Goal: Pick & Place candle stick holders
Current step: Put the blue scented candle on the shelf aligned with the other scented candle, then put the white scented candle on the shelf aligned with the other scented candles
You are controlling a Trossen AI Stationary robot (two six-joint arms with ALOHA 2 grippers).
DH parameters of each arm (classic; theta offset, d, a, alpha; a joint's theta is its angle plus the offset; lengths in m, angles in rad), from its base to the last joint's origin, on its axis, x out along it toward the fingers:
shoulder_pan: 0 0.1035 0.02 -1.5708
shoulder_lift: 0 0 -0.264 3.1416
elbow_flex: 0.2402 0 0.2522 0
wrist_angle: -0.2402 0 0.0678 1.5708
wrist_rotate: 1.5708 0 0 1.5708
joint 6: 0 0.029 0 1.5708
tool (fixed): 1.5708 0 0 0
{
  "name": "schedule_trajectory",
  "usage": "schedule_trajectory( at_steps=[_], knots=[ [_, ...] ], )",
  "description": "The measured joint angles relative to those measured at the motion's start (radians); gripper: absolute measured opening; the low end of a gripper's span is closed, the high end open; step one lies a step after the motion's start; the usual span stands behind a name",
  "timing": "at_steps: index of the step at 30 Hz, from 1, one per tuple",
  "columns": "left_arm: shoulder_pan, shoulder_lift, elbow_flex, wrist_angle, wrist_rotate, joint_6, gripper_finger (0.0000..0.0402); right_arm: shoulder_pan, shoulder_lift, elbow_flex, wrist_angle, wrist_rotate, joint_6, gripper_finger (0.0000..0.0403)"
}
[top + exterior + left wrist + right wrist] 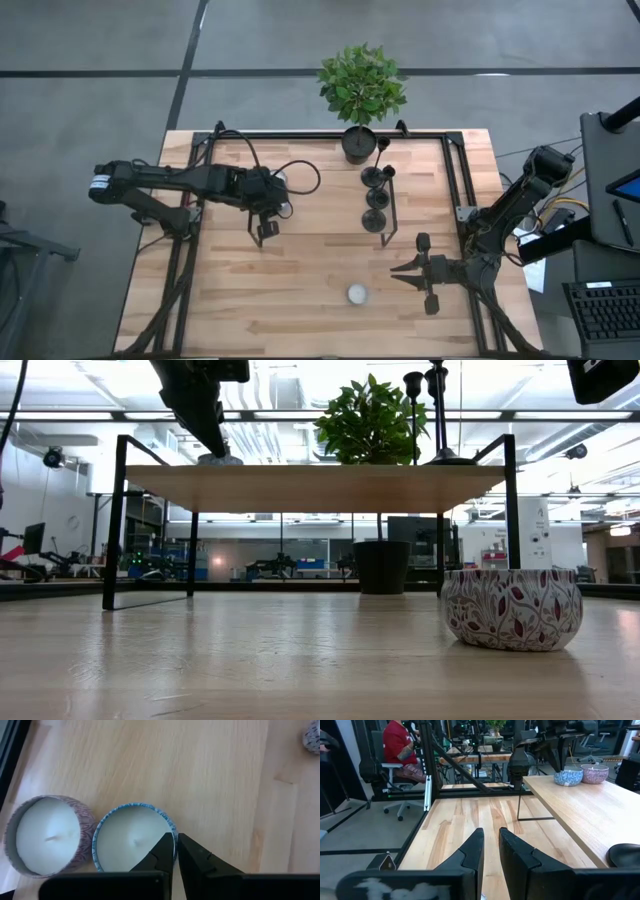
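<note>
Three black candle stick holders (375,177) (377,197) (375,220) stand in a row on their disc bases on the raised wooden shelf (320,488), near the black plant pot (358,145). Their stems also show in the low view (438,410). My left gripper (175,851) hangs over the shelf's left part (268,228), shut on a blue-patterned tealight (132,837). A purple-patterned tealight (47,835) stands beside it. My right gripper (490,847) waits at about shelf height over the table's right near part (400,272), its fingers a narrow gap apart and empty. My left gripper has the blue tealight's tin rim (174,836) pinched between its two fingers, one finger over the white wax and one outside the tin. The fingers come from above, pointing down. The tealight stands upright on the shelf.
A third patterned tealight (510,610) stands on the lower table, near its front (357,293). The shelf's black legs (113,520) and frame rails ring the table. The leafy plant (362,82) rises at the far edge. A seated person (402,747) shows beyond the table.
</note>
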Motion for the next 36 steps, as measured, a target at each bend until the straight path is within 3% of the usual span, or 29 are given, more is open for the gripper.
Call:
schedule_trajectory(
  at_steps=[7, 11, 19, 28, 36],
  knots=[
    [-0.020, -0.008, 0.000, 0.034, 0.015, -0.035, 0.0023, -0.001, 0.000, 0.000, 0.000, 0.000, 0.000, 0.0052],
    [-0.073, -0.004, 0.000, 0.170, 0.074, -0.052, 0.0023, 0.000, 0.000, 0.000, 0.000, 0.000, -0.001, 0.0052],
    [-0.231, 0.049, 0.000, 0.449, 0.094, 0.000, 0.0023, 0.000, 0.000, 0.000, 0.001, 0.000, -0.001, 0.0052],
    [-0.357, 0.252, -0.001, 0.724, 0.166, 0.063, 0.0023, 0.000, 0.000, 0.000, 0.002, 0.000, 0.000, 0.0052],
    [-0.384, 0.448, -0.001, 0.926, 0.230, 0.143, 0.0025, 0.000, 0.000, 0.000, 0.001, 0.000, 0.000, 0.0052]
  ],
)
